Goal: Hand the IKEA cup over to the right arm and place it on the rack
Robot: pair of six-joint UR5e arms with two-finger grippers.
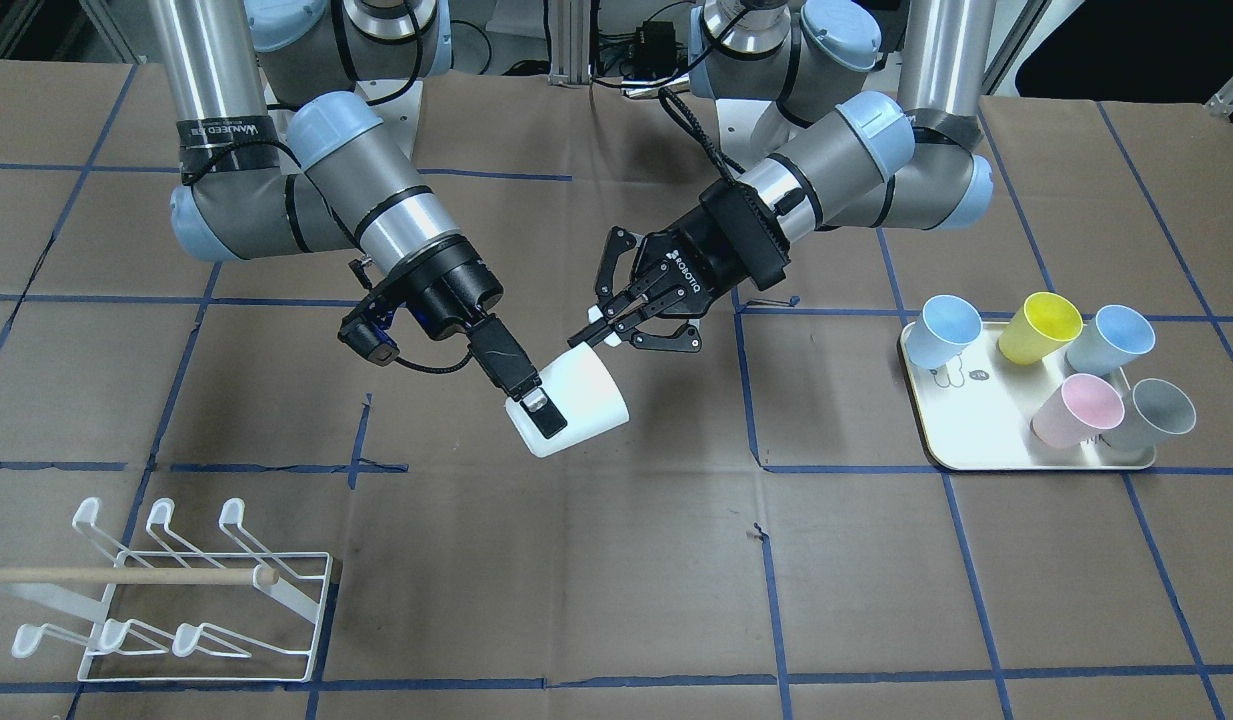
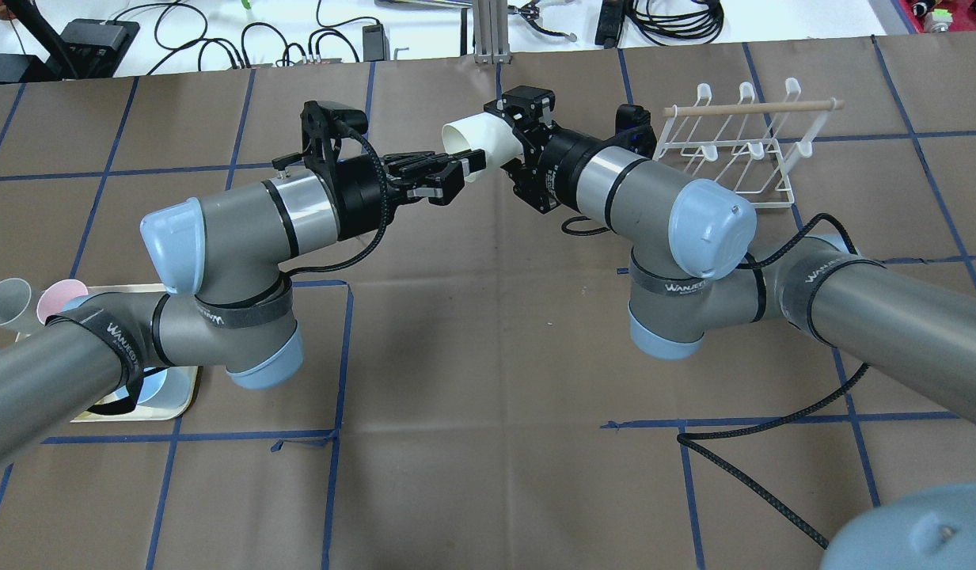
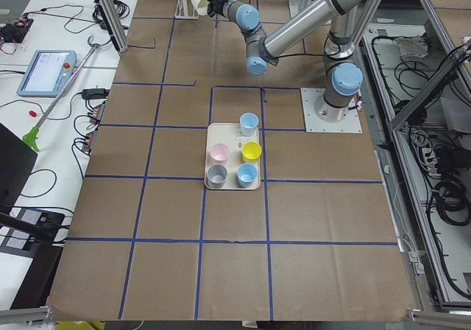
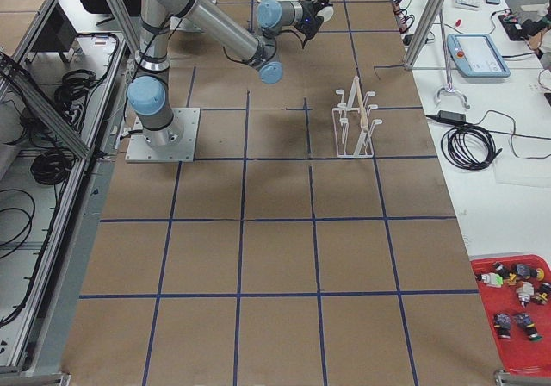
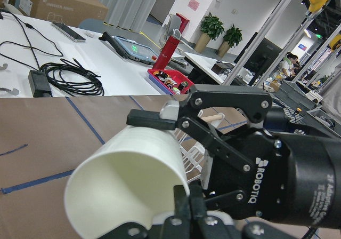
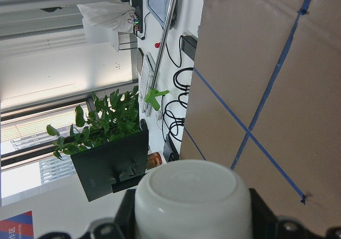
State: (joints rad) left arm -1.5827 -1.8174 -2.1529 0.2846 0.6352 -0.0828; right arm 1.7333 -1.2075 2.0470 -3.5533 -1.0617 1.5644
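Partly behind left gripper (image 1: 602,330), white cup (image 1: 582,402) rim.

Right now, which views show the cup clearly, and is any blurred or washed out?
Front-facing: cup sharp, evenly lit. Left wrist: sharp, but bottom edge blurred. Right wrist: its base soft, window washed out. Side views: cup tiny.

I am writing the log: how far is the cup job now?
Done: the right gripper grips the white cup at its base. In hand: the left gripper is at its rim; release unclear. Remaining: placing on the rack, which holds no cup.
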